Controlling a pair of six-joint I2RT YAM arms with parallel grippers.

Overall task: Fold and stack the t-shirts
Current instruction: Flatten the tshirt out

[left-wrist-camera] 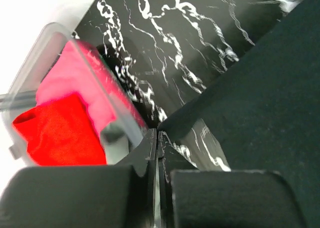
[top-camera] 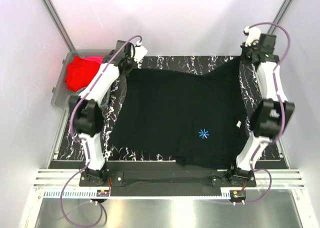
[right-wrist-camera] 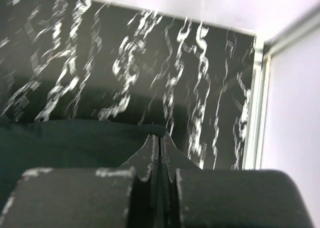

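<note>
The black t-shirt (top-camera: 180,115) with a tiny blue starburst print (top-camera: 203,133) lies spread over the black marbled table. My left gripper (top-camera: 127,64) is shut on its far left corner; in the left wrist view the cloth corner (left-wrist-camera: 240,88) runs right into the closed fingertips of that gripper (left-wrist-camera: 157,134). My right gripper (top-camera: 243,58) is shut on the far right corner; in the right wrist view the shirt's edge (right-wrist-camera: 75,138) meets its closed tips (right-wrist-camera: 161,137). The red t-shirt (top-camera: 80,73) and the magenta-pink t-shirt (left-wrist-camera: 75,83) lie in a bin. The grey-green t-shirt is in the bin too.
A clear plastic bin (top-camera: 59,90) stands off the table's far left corner, close to my left gripper; its wall also shows in the left wrist view (left-wrist-camera: 100,93). White walls and metal frame posts (top-camera: 55,18) enclose the table. The table's right rail (right-wrist-camera: 256,98) runs near my right gripper.
</note>
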